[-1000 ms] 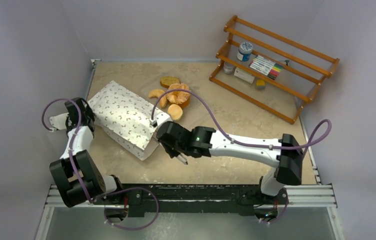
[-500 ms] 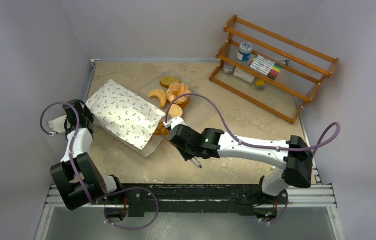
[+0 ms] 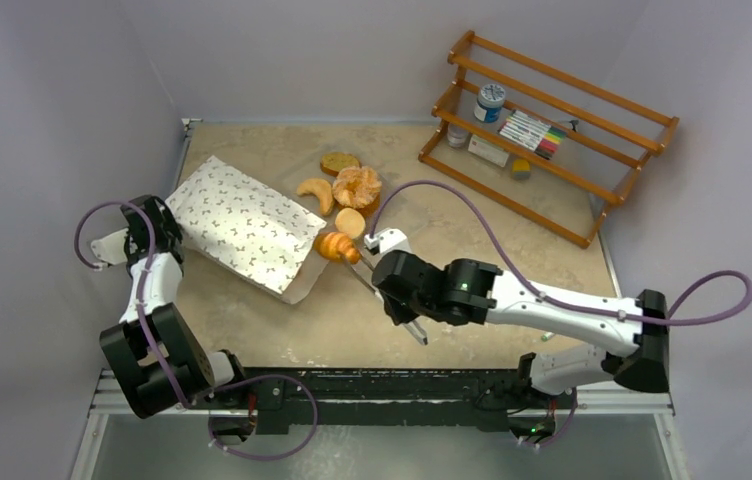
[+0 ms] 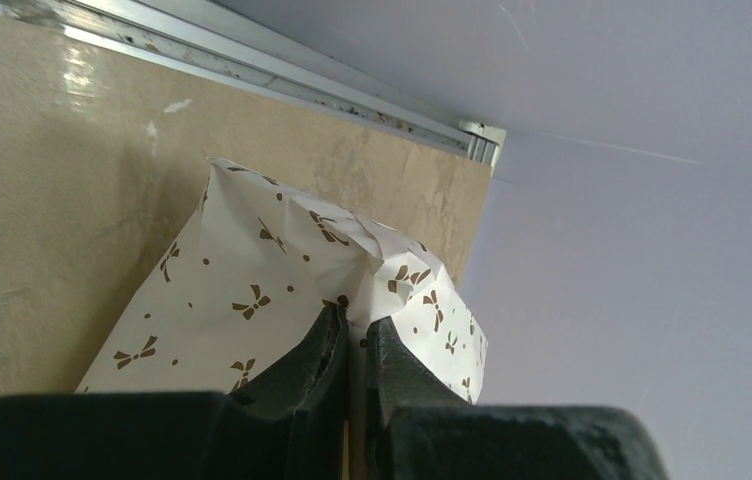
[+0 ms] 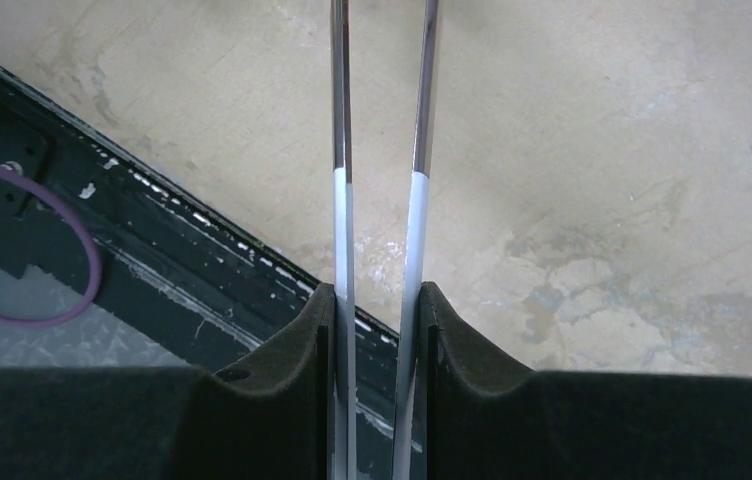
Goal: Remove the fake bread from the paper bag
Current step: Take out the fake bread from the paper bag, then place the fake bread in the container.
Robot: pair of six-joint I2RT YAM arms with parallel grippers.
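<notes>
**A:** Your right gripper point(image 5: 377, 300) is closed on the two arms of the metal tongs point(image 5: 340, 120). The tips of the tongs pinch one croissant point(image 3: 333, 245), just outside the open mouth of the paper bag point(image 3: 242, 225).

**B:** And your left gripper point(image 4: 357, 335) is pressed narrow on a fold at the closed end of the bag. I think this is good, because the bag cannot slide after the bread when you pull.

**A:** Now carry the croissant away from the mouth, toward the other fake bread point(image 3: 357, 185) that lies on the table point(image 3: 272, 330) just beyond the bag. Bring it low before you loosen the tongs. A toy pastry is probably light and smooth, so it may slip if you turn the wrist fast.

**B:** You cannot see inside the bag from here, so please do not assume it is finished.

**A:** The table is flat and beige with a mottled, stained look, and a metal rail point(image 3: 382, 385) runs along its near edge. Pale walls point(image 3: 352, 60) close three sides. A wooden rack point(image 3: 552, 130) with small items stands in the far right corner, well apart from your path.
</notes>
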